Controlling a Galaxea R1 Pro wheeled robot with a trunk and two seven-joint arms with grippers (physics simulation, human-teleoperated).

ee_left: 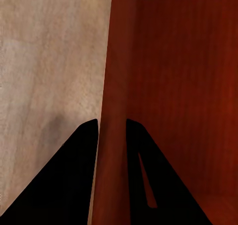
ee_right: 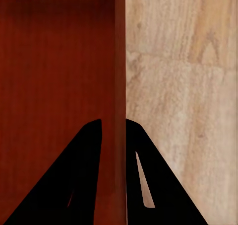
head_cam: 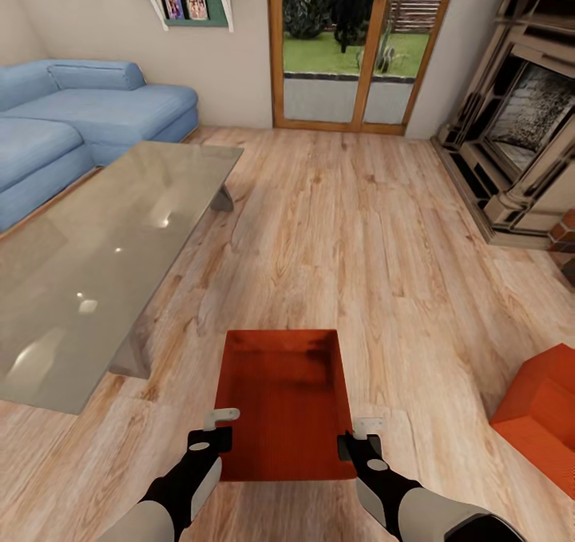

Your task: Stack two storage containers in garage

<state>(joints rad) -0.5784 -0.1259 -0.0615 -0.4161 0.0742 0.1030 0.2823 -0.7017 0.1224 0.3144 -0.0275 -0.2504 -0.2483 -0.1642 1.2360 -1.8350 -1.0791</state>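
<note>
2 storage containers: one (head_cam: 287, 398) gripped by L end effector (head_cam: 217, 430) & R end effector (head_cam: 359, 437) on opposite walls, other (head_cam: 543, 414) nearby.

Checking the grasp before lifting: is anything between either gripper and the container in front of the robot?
Nothing visible. The left gripper and right gripper each straddle a side wall of the storage container.

Two alike orange-red open boxes with low straight walls, in the living room (head_cam: 351, 207) over light wood planks. One container (head_cam: 286, 402) level and lengthwise at centre, just beside the glass table's near corner — side walls pinched by both grippers. The other (head_cam: 543, 414) tilted at the right edge, well apart, partly cut off.
</note>
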